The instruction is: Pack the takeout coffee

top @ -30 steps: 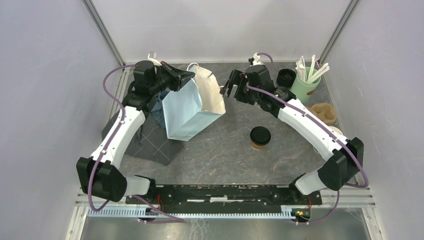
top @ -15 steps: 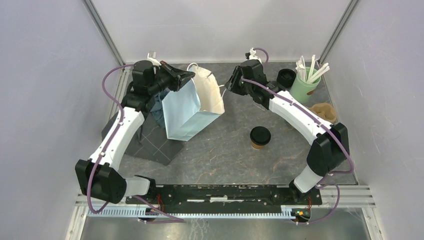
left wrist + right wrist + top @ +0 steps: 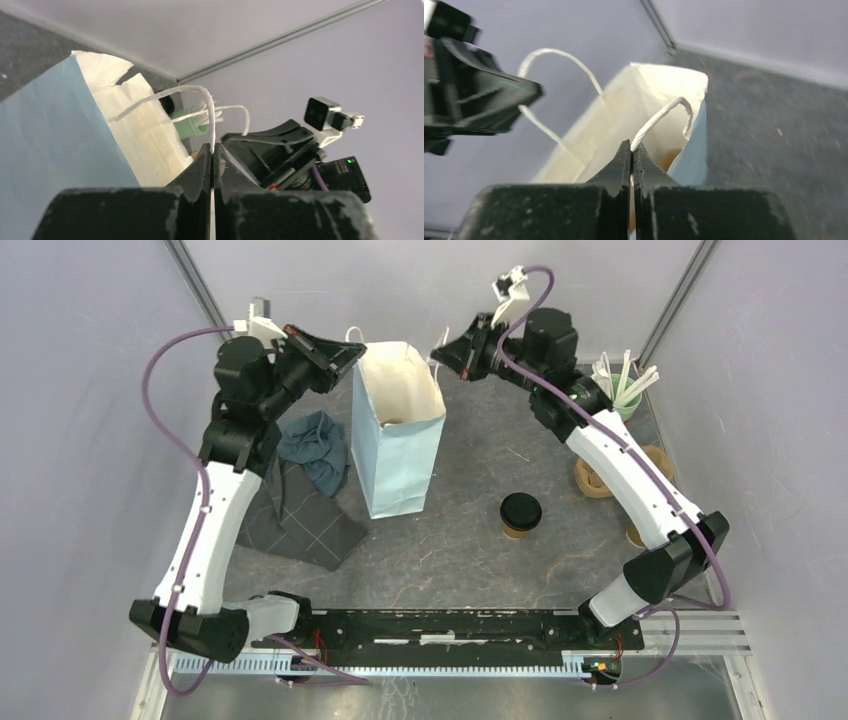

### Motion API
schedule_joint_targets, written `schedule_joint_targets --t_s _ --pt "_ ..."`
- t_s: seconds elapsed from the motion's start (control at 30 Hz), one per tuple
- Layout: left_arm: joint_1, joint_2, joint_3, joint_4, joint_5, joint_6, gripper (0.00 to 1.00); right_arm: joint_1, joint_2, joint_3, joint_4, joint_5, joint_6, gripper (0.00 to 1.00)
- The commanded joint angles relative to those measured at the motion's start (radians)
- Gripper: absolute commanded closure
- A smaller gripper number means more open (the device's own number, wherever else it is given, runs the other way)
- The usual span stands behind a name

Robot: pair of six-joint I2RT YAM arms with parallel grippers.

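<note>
Takeout coffee [image 3: 520, 513] stands upright on the counter [image 3: 460, 560] near its middle, black lid on, with nothing touching it. It sits at about 4 o'clock from the pale blue paper bag [image 3: 398, 450], near it but clearly apart.

The bag is upright with its mouth open. The left claw [image 3: 212, 155] is pressed together on the white twisted-paper handle [image 3: 200, 92] at the bag's 10 o'clock corner. The right claw [image 3: 631, 150] is pinched shut on the other handle [image 3: 664, 112] at the 2 o'clock side. Between them they hold the mouth spread.

I would treat the cup as a delicate thing. Its kraft wall looks thin and should dent under a hard squeeze. The plastic lid looks slick and is probably only snapped on, so a lift by the lid could pop it off. From here I cannot tell whether it is full. If it is, it will be heavier than it looks and will slosh when tipped.

The best hold, I think, is across the paper body just under the lid, where the rolled rim stiffens the wall. The squeeze should be gentle and the cup kept level. It would go down into the bag straight, since the bag's sides are soft and may fold inward if brushed
</note>
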Motion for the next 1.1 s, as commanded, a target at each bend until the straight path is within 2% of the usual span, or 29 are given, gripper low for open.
schedule_joint_targets --t_s 0.0,0.07,0.13,0.17,0.23,0.3,0.37,0.43,0.5,0.63,0.73,0.83,0.9,1.07 --pt "0.007 -0.093 0.044 -0.015 -0.105 0.095 0.98 0.001 -0.024 0.159 0.072 -0.169 0.013 1.00" --pt "0.007 -0.131 0.003 -0.018 -0.127 0.067 0.98 0.001 -0.033 0.177 0.084 -0.182 0.062 1.00" --pt "0.007 -0.182 -0.100 -0.059 -0.170 0.019 0.98 0.002 -0.074 0.104 0.141 -0.187 0.115 1.00" --pt "0.007 -0.209 -0.152 -0.083 -0.191 0.000 0.98 0.003 -0.110 0.035 0.179 -0.180 0.140 1.00" --pt "0.006 -0.258 -0.270 -0.132 -0.229 -0.020 0.98 0.002 -0.184 -0.213 0.293 -0.152 0.148 1.00" --pt "0.007 -0.292 -0.425 -0.128 -0.235 -0.044 0.98 0.001 -0.220 -0.414 0.342 -0.119 0.082 1.00" --pt "0.010 -0.308 -0.554 -0.133 -0.234 -0.093 0.98 -0.007 -0.180 -0.457 0.277 -0.152 0.059 1.00" --pt "0.012 -0.307 -0.610 -0.109 -0.182 -0.087 0.98 -0.011 -0.109 -0.344 0.232 -0.261 0.053 1.00" --pt "0.013 -0.296 -0.565 -0.071 -0.152 -0.038 0.98 -0.008 -0.077 -0.200 0.162 -0.261 0.025 1.00" --pt "0.011 -0.229 -0.265 -0.117 -0.129 0.062 0.98 -0.009 -0.012 0.123 0.074 -0.255 0.015 1.00" --pt "0.011 -0.207 -0.133 -0.115 -0.120 0.057 0.98 -0.008 0.006 0.175 0.119 -0.314 0.118 1.00" --pt "0.011 -0.236 -0.176 -0.123 -0.148 0.051 0.98 -0.008 -0.082 0.006 0.201 -0.287 0.154 1.00" --pt "0.011 -0.269 -0.251 -0.220 -0.204 0.021 0.98 -0.009 -0.159 -0.202 0.256 -0.235 0.152 1.00" --pt "0.020 -0.338 -0.558 -0.312 -0.301 0.039 0.98 -0.012 -0.260 -0.593 0.291 -0.183 0.065 1.00"
